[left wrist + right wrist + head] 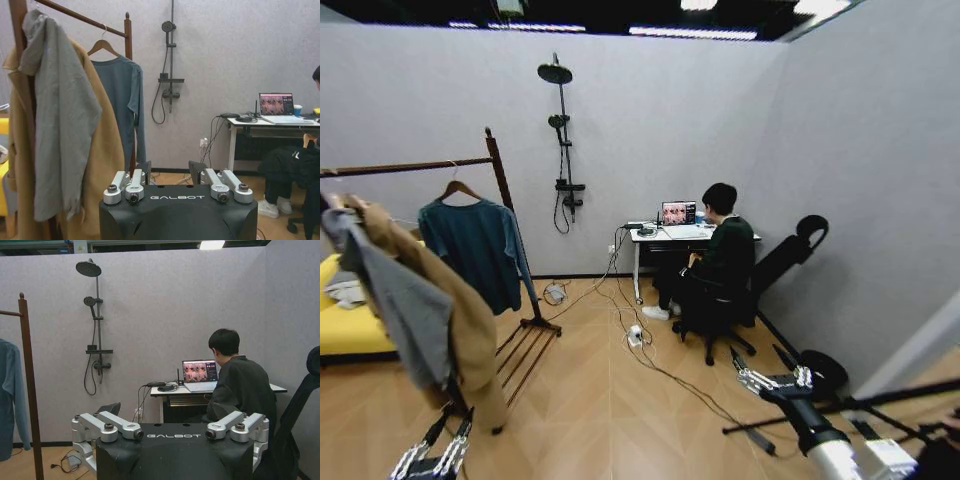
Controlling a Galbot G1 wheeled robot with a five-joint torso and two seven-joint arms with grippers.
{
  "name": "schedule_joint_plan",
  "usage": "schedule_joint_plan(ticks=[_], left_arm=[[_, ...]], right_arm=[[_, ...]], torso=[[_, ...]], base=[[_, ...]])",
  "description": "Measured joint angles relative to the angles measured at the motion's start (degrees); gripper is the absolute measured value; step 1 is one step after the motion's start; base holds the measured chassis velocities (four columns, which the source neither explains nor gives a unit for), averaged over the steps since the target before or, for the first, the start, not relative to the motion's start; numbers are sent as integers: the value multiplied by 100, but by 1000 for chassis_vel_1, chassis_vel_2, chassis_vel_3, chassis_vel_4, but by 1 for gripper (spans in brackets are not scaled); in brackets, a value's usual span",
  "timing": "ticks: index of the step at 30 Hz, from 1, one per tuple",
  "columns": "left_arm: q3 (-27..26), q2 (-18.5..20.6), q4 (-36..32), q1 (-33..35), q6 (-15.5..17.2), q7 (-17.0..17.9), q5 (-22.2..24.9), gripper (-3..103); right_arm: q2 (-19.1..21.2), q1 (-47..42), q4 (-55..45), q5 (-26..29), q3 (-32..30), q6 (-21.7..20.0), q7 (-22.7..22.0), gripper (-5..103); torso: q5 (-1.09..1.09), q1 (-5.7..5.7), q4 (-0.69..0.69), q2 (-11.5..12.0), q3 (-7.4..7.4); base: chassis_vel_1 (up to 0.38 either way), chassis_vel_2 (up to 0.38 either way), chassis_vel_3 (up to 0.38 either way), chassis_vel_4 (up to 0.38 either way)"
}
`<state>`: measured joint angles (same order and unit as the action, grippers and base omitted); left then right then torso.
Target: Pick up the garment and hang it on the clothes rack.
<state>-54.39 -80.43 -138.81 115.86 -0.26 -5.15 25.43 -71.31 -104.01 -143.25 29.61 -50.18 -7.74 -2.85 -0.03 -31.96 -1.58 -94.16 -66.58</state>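
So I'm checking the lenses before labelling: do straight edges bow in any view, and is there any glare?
Head view: wide-angle, the wall's top edge bows and ceiling lights flare; the garment on the clothes rack stays readable, with the left claw and right claw low. Left wrist view: lines straight, even light. Right wrist view: straight, one bright ceiling light at the top.

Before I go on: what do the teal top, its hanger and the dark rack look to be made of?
The dark teal long-sleeved top looks like soft matte knit fabric, maybe cotton jersey: it hangs limp in loose folds. Its light hanger seems to be pale wood with a metal hook. The reddish-brown clothes rack looks like stained wood with a turned knob finial.
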Motion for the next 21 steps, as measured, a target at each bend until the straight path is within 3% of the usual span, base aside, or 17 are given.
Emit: schedule_joint_plan(ticks=[4, 7, 8, 10, 15, 21], left_arm=[[1, 0, 0, 0, 0, -3, 0, 46], [1, 0, 0, 0, 0, 0, 0, 46], [0, 0, -1, 0, 0, -5, 0, 46], [1, 0, 0, 0, 0, -5, 0, 46], [0, 0, 0, 0, 0, -4, 0, 46], [0, 0, 0, 0, 0, -3, 0, 46]], right_arm=[[0, 0, 1, 0, 0, 0, -1, 100], [0, 0, 0, 0, 0, 0, 0, 100], [0, 0, 1, 0, 0, -1, -1, 100], [0, 0, 0, 0, -1, 0, 0, 100], [0, -2, 0, 0, -1, 0, -1, 100], [0, -1, 0, 0, -1, 0, 0, 100]], torso=[[6, -1, 1, 1, -1], [-2, -1, -1, 1, -1], [10, -3, 1, 1, -1], [0, -2, 1, 1, 0], [6, 3, -1, -2, 1], [3, 1, -1, 0, 0]], base=[[344, -345, -365, 351], [346, -350, -356, 364], [339, -346, -368, 347], [339, -335, -341, 346], [301, -273, -283, 295], [30, -39, -68, 63]])
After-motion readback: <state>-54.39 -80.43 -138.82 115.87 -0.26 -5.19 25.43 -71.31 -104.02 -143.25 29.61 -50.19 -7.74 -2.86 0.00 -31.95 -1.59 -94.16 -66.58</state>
